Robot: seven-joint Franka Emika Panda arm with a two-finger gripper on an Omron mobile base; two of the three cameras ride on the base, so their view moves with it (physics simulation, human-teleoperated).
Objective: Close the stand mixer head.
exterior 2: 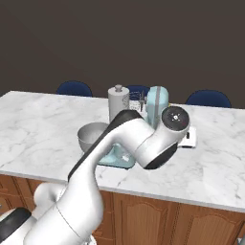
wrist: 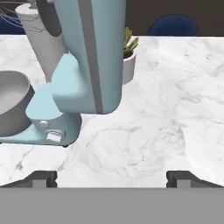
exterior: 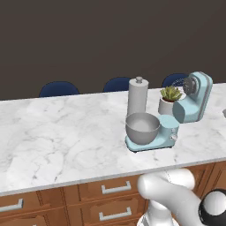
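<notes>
The stand mixer head [exterior: 196, 95] is pale blue and stands tilted up and back on its blue column, its grey round hub facing upper left. It rises above my arm's elbow in the right base view [exterior 2: 157, 104]. Seen from the hand, the stand mixer head [wrist: 89, 52] looms close at upper left, raised over the blue base. The silver mixing bowl [exterior: 142, 128] sits on that base, uncovered. My gripper [wrist: 111, 178] is open, fingertips [wrist: 43, 178] far apart, nothing between them. It hovers over the counter just right of the mixer, not touching it.
A grey paper-towel holder [exterior: 138, 95] stands right behind the bowl. A potted succulent [exterior: 170, 99] sits by the mixer column. Dark blue chairs [exterior: 58, 89] line the far side of the marble counter [exterior: 66, 132]. Bare marble [wrist: 175, 109] lies right of the mixer.
</notes>
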